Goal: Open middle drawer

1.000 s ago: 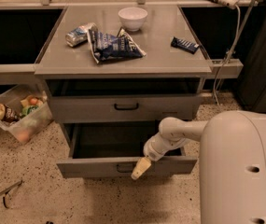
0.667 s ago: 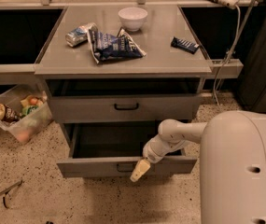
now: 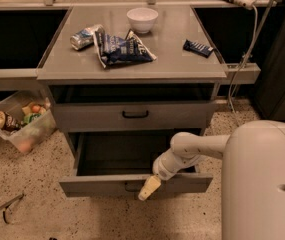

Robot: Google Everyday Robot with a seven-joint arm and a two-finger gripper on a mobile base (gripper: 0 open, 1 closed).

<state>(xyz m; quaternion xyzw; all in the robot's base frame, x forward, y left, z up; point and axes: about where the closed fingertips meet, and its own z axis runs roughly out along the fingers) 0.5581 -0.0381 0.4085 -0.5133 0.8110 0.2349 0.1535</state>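
The middle drawer (image 3: 97, 185) is the grey drawer pulled well out of the cabinet, low in the camera view, and its shallow dark tray (image 3: 122, 154) is exposed. Its small black handle (image 3: 130, 186) sits at the centre of the flat front. My gripper (image 3: 149, 188), with a cream-coloured tip, is at the drawer's front edge just right of the handle. The white arm (image 3: 192, 151) reaches to it from the right, over the drawer's right corner. The grey drawer front above (image 3: 82, 116), with its own black handle (image 3: 135, 114), stands only slightly out.
On the cabinet top (image 3: 182, 66) lie a white bowl (image 3: 142, 19), a blue chip bag (image 3: 122, 48), a can (image 3: 84, 36) and a dark snack bar (image 3: 198, 47). A clear bin of food (image 3: 17, 121) stands on the floor at the left. My white upper arm fills the lower right. A cable (image 3: 242, 59) hangs at the right.
The middle drawer has slid a little further out towards the camera, and my gripper has moved with its front edge.
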